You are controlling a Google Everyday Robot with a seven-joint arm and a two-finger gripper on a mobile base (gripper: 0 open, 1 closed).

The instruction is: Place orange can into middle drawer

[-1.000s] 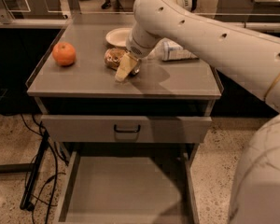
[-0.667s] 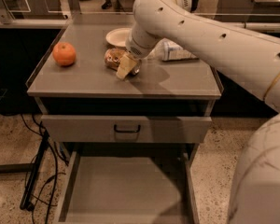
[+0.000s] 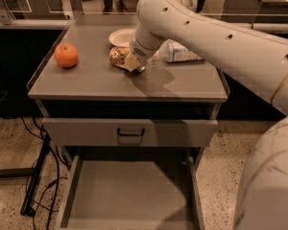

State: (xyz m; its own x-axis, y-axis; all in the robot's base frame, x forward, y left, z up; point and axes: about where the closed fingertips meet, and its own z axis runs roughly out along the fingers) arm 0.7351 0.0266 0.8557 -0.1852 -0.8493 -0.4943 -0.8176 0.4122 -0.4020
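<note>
Right now the gripper (image 3: pixel 133 63) is low over the desk (image 3: pixel 86 82), at the orange can (image 3: pixel 116 55) (gripping or not, I cannot tell); the middle drawer (image 3: pixel 129 195) stands open, near.

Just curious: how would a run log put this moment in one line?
pincer: at can on table | drawer: open | can: not yet inside
</note>
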